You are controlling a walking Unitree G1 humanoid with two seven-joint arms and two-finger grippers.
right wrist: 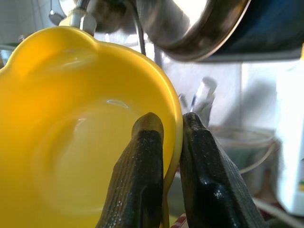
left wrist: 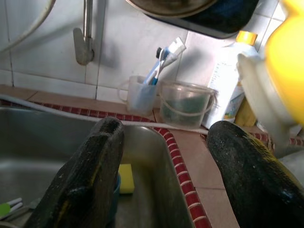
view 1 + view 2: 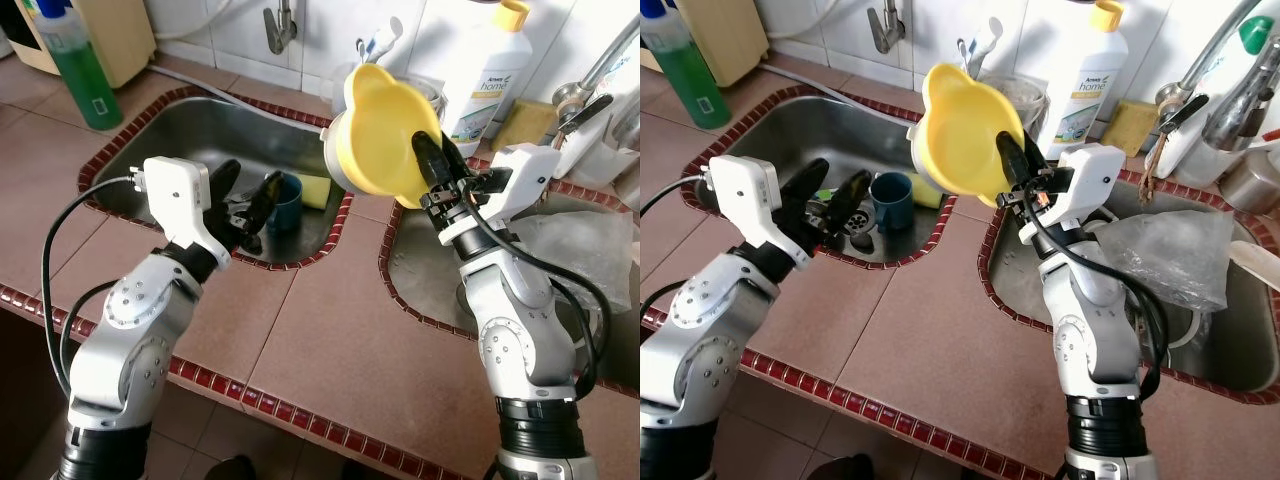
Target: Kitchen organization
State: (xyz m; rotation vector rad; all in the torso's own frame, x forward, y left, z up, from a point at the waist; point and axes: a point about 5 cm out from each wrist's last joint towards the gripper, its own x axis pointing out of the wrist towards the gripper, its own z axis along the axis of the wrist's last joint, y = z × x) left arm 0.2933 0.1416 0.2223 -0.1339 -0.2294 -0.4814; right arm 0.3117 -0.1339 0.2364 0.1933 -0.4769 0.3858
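While pinching the yellow bowl (image 3: 385,130) rim, right gripper (image 3: 432,165) raised; left gripper (image 3: 245,205) spread, seemingly empty, over the sink (image 3: 180,125).

Yellow plastic bowl (image 3: 385,125), white on the outside, wavy rim with a pouring lip: held in the air, tipped on its side, hollow facing the camera, above the tiled strip between the two sinks. Rim pinched between the fingers of the right gripper (image 3: 432,152). Dark blue cup (image 3: 284,202) stands upright in the left sink (image 3: 160,135), beside a yellow sponge (image 3: 316,188).
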